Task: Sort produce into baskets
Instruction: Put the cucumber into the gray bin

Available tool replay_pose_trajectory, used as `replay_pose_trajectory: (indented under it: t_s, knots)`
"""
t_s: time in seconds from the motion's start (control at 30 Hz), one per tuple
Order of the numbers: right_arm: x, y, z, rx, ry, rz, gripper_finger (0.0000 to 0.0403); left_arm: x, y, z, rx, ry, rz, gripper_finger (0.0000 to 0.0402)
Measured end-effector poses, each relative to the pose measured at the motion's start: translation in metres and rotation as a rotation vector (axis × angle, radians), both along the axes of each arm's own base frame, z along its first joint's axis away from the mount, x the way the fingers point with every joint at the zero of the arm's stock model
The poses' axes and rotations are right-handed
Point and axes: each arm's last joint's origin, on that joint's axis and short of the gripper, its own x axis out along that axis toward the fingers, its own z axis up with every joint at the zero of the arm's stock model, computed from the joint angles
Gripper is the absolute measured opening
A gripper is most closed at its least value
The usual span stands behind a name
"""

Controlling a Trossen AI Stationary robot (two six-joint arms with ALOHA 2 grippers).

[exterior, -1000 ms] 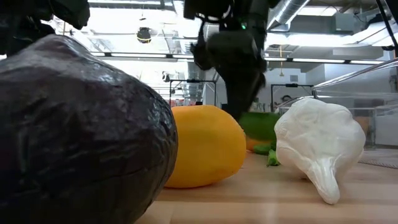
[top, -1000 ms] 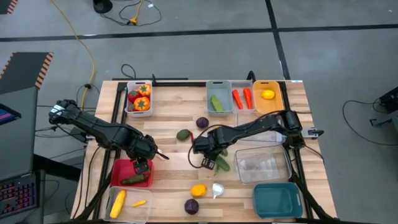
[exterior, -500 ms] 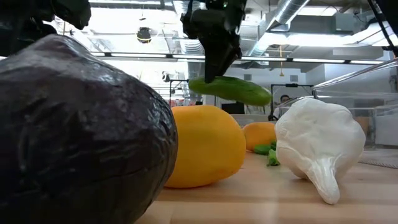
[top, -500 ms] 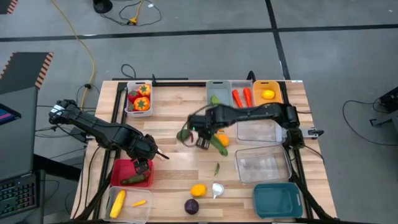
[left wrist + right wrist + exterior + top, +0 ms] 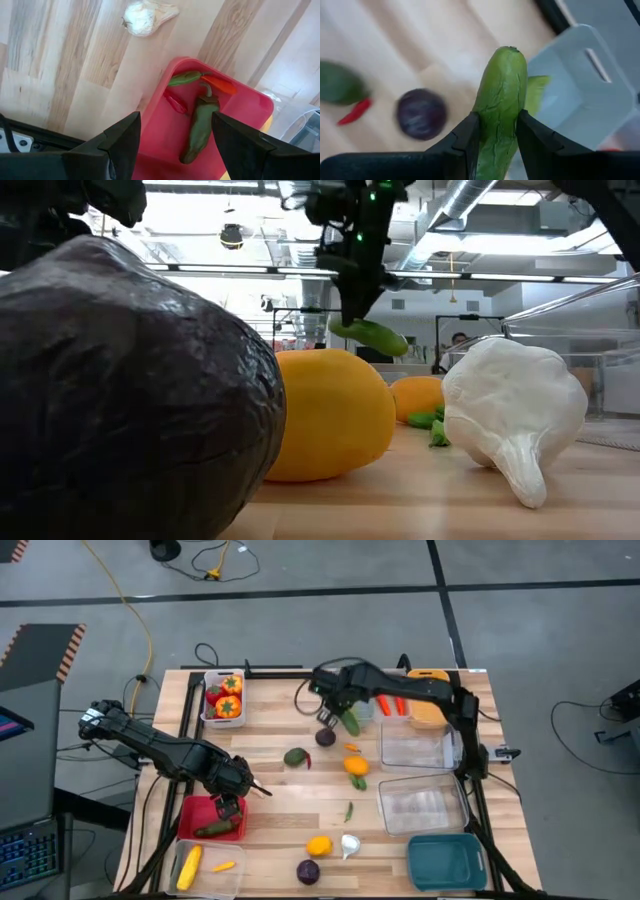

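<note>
Table [image 5: 270, 735] | right tool [image 5: 338, 718] grips cucumber [image 5: 350, 721] | purple round [image 5: 325, 737] beside

wooden table [image 5: 270, 805] mid-frame | yellow cable [image 5: 130, 610] on grey floor, upper left | black cables [image 5: 195, 558] along top edge | striped panel [image 5: 45, 650] left edge

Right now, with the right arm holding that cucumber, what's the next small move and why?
Probably carry it a bit farther over the grey basket and lower it. The right gripper grips the cucumber near that basket's edge, and another cucumber already lies inside.
</note>
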Motion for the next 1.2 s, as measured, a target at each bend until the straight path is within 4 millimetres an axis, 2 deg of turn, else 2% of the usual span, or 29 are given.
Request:
replay_pose_trajectory:
  t_s: [0.3,0.5,0.8,1.2]
  knots:
    - [-0.021,-0.06,0.001,-0.003,-0.026,-0.152,0.0142,0.0,0.001,0.0,0.023,-0.01,-0.017,0.023]
    - [-0.031,-0.086,0.002,-0.012,-0.062,-0.216,0.0143,0.0,0.001,0.0,0.026,-0.013,-0.034,0.023]
    - [-0.036,-0.095,0.001,-0.003,-0.071,-0.26,0.015,0.001,0.001,0.0,0.044,-0.025,-0.033,0.023]
    - [-0.035,-0.094,0.001,0.02,-0.075,-0.228,0.0209,0.008,-0.001,0.001,0.026,-0.099,-0.03,0.023]
